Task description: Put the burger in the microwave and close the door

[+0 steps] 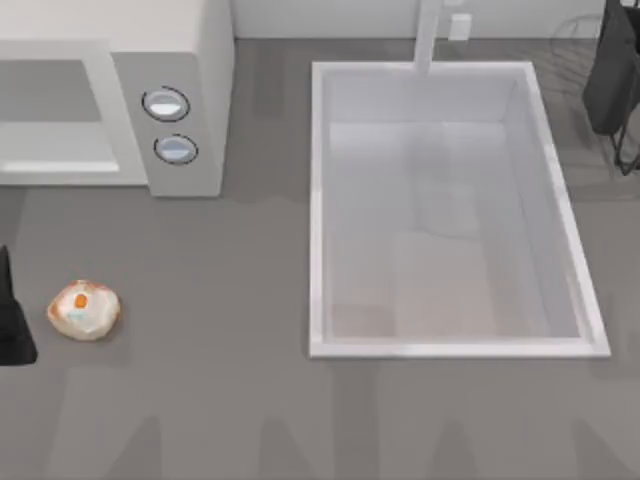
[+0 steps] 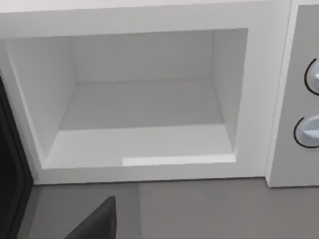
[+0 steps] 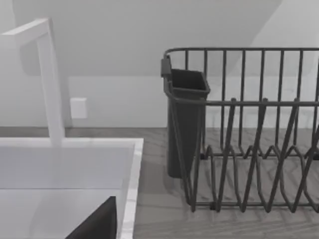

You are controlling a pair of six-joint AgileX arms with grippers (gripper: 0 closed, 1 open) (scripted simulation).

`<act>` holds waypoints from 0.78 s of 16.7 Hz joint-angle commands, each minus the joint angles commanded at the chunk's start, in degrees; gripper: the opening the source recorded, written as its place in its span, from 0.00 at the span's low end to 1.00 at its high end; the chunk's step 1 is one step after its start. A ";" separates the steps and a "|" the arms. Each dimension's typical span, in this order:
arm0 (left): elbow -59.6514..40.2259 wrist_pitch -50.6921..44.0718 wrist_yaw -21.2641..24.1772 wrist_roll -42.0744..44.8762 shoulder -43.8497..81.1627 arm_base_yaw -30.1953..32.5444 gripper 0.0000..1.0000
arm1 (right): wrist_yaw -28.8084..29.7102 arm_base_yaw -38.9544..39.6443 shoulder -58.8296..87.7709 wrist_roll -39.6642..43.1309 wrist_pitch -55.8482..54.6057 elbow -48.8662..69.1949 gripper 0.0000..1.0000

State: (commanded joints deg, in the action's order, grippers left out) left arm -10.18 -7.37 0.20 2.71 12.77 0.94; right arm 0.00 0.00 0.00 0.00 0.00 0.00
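Cream-coloured, the burger [image 1: 85,309] lay on the counter below the open microwave [image 1: 190,60], still ungrasped; I judged pickup came next, though the left gripper's [image 1: 12,320] clench couldn't be told.

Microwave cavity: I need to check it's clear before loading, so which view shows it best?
The left wrist view: it looks straight into the off-white boxy microwave's open cavity. The top view catches it only obliquely at the frame edge.

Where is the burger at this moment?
In the top view the burger lies on the counter at the left side, in front of the microwave and apart from it, far left of the sink.
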 joint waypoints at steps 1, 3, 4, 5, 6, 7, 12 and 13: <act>-2.94 -2.19 0.04 0.80 4.25 0.26 1.00 | 0.00 0.00 0.00 0.00 0.00 0.00 1.00; -9.37 -7.16 0.15 2.59 14.49 0.85 1.00 | 0.00 0.00 0.00 0.00 0.00 0.00 1.00; -12.74 -9.87 0.22 3.55 20.36 1.18 1.00 | 0.00 0.00 0.00 0.00 0.00 0.00 1.00; -16.16 -12.68 0.31 4.54 26.55 1.53 1.00 | 0.00 0.00 0.00 0.00 0.00 0.00 1.00; -19.59 -15.54 0.40 5.54 32.84 1.89 1.00 | 0.00 0.00 0.00 0.00 0.00 0.00 1.00; -23.03 -18.41 0.51 6.55 39.01 2.27 1.00 | 0.00 0.00 0.00 0.00 0.00 0.00 1.00; -39.07 -31.62 1.11 11.26 64.86 4.14 1.00 | 0.00 0.00 0.00 0.00 0.00 0.00 1.00; -41.88 -33.81 1.21 12.08 69.26 4.47 1.00 | 0.00 0.00 0.00 0.00 0.00 0.00 1.00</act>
State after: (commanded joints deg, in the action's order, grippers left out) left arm -52.07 -41.18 1.41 14.79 82.03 5.41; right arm 0.00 0.00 0.00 0.00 0.00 0.00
